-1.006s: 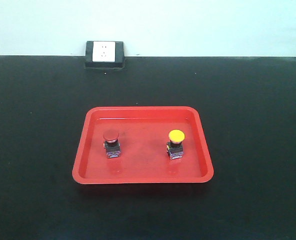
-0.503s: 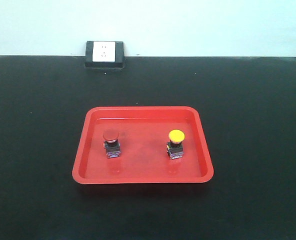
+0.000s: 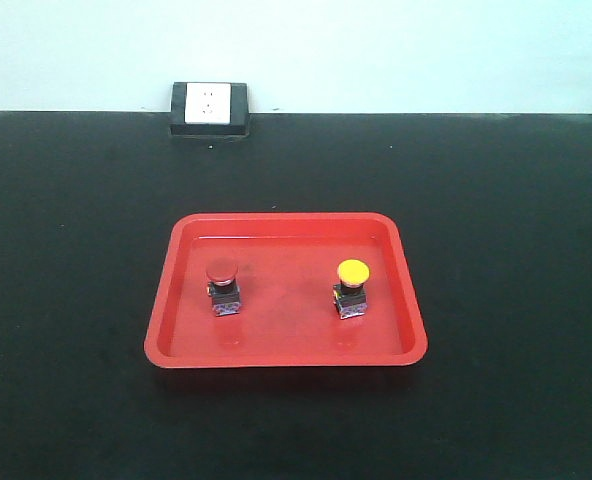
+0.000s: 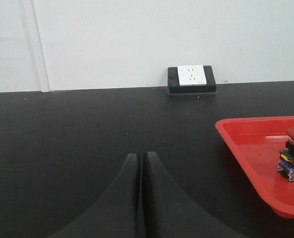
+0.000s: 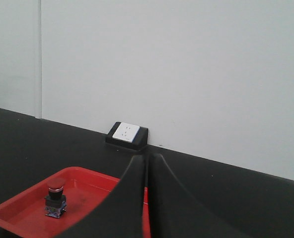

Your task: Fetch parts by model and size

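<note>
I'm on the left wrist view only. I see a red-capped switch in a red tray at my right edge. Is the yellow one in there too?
Observer: Yes. In the front view the yellow switch stands upright in the red tray, to the right of the red switch and apart from it.
Operator: Is either arm over the tray?
Observer: No arm shows in the front view at all; the tray is unobstructed there.
Operator: What is the right gripper doing?
Observer: In its own wrist view the right gripper is shut and holds nothing.
Operator: And mine?
Observer: The left gripper is shut too, over bare black table.
</note>
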Available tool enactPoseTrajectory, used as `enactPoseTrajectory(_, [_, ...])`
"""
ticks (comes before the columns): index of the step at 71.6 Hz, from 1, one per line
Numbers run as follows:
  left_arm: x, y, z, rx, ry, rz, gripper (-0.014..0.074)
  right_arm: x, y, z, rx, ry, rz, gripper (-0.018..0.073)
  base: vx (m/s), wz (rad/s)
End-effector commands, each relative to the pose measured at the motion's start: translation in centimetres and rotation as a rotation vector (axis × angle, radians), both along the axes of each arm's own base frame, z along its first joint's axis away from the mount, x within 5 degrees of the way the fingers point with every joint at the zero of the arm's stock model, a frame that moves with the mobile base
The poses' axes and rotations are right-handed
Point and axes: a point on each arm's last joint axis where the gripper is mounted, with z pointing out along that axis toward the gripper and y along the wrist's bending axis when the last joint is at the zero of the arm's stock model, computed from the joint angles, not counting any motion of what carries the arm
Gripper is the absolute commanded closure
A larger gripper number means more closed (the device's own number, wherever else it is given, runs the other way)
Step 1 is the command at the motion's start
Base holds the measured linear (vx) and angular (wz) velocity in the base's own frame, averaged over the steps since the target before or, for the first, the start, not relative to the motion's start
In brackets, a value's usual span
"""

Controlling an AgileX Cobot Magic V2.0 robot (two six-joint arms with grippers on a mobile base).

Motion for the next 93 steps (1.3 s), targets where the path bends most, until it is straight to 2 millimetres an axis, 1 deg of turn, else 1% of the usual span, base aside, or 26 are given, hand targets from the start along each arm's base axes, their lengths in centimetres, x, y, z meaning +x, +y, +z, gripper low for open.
enactPoseTrajectory(1, [-0.1, 0.0, 0.7, -0.009, -0.09, -0.007, 0.0603, -0.1, -0.1, 1.4, 0.033, -0.082, -0.008, 0.0569, 0.0, 0.0])
enactPoseTrajectory(20, [-0.1, 0.0, 0.7, -0.009, -0.09, -0.007, 0.0603, -0.1, -0.2, 1.5, 0.02, -0.097, -0.025, 0.0569, 0.0, 0.0])
enactPoseTrajectory(33, [-0.1, 0.0, 0.7, -0.009, -0.09, -0.007, 0.0603, 0.1, -0.7, 1.3, -0.013, -0.083, -0.178, 0.0569, 0.0, 0.0])
enactPoseTrajectory(39, [-0.1, 0.0, 0.7, -0.009, -0.09, -0.007, 0.0603, 0.4, -0.9, 0.7, -0.019, -0.08, -0.259, 0.0569, 0.0, 0.0])
enactPoseTrajectory(48, [-0.1, 0.0, 0.7, -0.009, -0.09, -0.007, 0.0603, 1.1, -1.3, -0.9, -0.03, -0.043, -0.378, 0.0569, 0.0, 0.0])
enactPoseTrajectory(52, [-0.1, 0.0, 0.7, -0.009, -0.09, -0.007, 0.0603, 1.5, -1.5, -2.0, -0.029, -0.024, -0.422, 0.0569, 0.0, 0.0])
enactPoseTrajectory(58, [-0.1, 0.0, 0.7, -0.009, -0.09, -0.007, 0.0603, 1.9, -1.7, -3.6, -0.026, -0.002, -0.455, 0.0569, 0.0, 0.0])
enactPoseTrajectory(61, [-0.1, 0.0, 0.7, -0.009, -0.09, -0.007, 0.0603, 2.2, -1.8, -4.7, -0.043, 0.015, -0.465, 0.0569, 0.0, 0.0])
enactPoseTrajectory(69, [-0.1, 0.0, 0.7, -0.009, -0.09, -0.007, 0.0603, 2.3, -1.9, -6.4, -0.061, 0.047, -0.477, 0.0569, 0.0, 0.0])
enactPoseTrajectory(78, [-0.1, 0.0, 0.7, -0.009, -0.09, -0.007, 0.0603, 2.4, -1.9, -7.6, -0.048, 0.062, -0.477, 0.0569, 0.0, 0.0])
enactPoseTrajectory(93, [-0.1, 0.0, 0.7, -0.009, -0.09, -0.007, 0.0603, 2.5, -1.8, -9.0, 0.019, 0.029, -0.466, 0.0569, 0.0, 0.0])
